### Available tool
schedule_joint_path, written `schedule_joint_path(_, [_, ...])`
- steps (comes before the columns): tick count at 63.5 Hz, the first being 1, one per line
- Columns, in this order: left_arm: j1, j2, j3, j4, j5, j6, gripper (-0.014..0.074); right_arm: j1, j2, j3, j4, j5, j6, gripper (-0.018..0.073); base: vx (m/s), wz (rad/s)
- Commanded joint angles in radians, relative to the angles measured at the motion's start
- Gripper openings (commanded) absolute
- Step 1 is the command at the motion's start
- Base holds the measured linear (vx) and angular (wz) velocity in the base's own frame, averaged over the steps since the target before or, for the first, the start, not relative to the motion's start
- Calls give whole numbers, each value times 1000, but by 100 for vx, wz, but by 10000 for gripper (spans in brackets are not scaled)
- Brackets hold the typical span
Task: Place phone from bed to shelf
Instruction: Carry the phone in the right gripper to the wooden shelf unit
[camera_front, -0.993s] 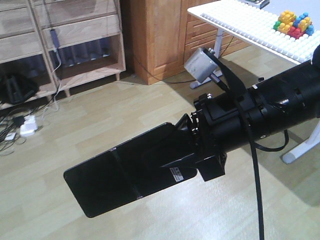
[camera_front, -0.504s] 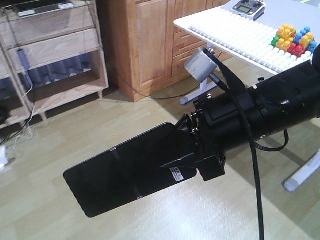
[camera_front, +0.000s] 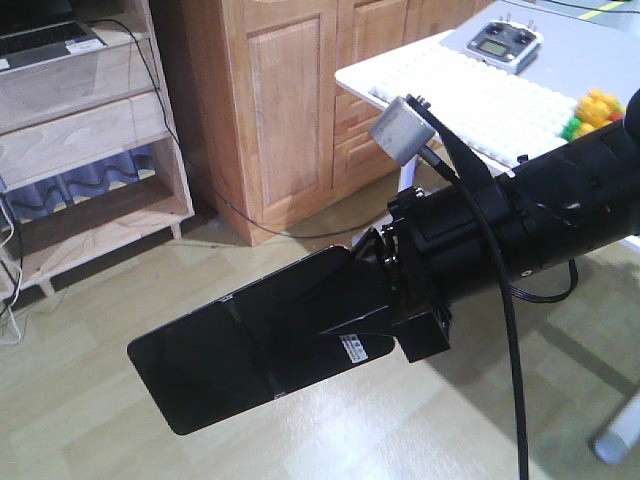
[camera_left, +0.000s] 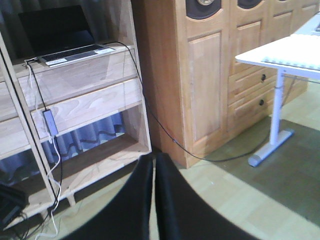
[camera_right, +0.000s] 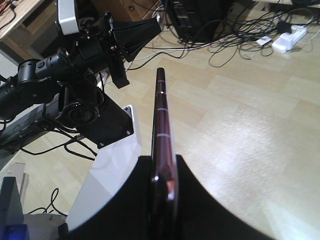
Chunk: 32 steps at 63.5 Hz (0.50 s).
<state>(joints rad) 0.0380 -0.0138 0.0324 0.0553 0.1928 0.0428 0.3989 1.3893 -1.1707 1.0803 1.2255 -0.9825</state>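
Note:
The black phone (camera_front: 180, 370) juts out over the floor, and my right gripper (camera_front: 250, 345) is shut on it. The right wrist view shows the phone (camera_right: 161, 110) edge-on with its pinkish rim, clamped between the right gripper (camera_right: 162, 159) fingers. My left gripper (camera_left: 154, 157) is shut, with only a thin slit between its fingers and nothing in it. It points at the pale wooden shelf (camera_left: 85, 100), which also stands at the far left of the front view (camera_front: 90, 130). The bed is out of view.
A grey laptop (camera_left: 70, 50) sits on the shelf with a cable hanging down. A wooden cabinet (camera_front: 290, 100) stands right of the shelf. A white table (camera_front: 440, 75) carries a remote controller (camera_front: 505, 42) and toy bricks (camera_front: 595, 110). Cables (camera_right: 235, 35) litter the floor.
The background has shifted: the shelf slid left, and the cabinet and table look nearer. The right arm holds the phone in the same pose.

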Motion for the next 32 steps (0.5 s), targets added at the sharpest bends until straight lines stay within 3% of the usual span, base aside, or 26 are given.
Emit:
schedule_joint_path(1, [0, -11, -26, -5, -71, -4, 1, 0, -35, -26, 87, 64, -8, -1, 50, 9])
schedule_joint_path(32, [0, -11, -26, -5, -71, -4, 1, 0, -35, -26, 87, 64, -8, -1, 53, 22])
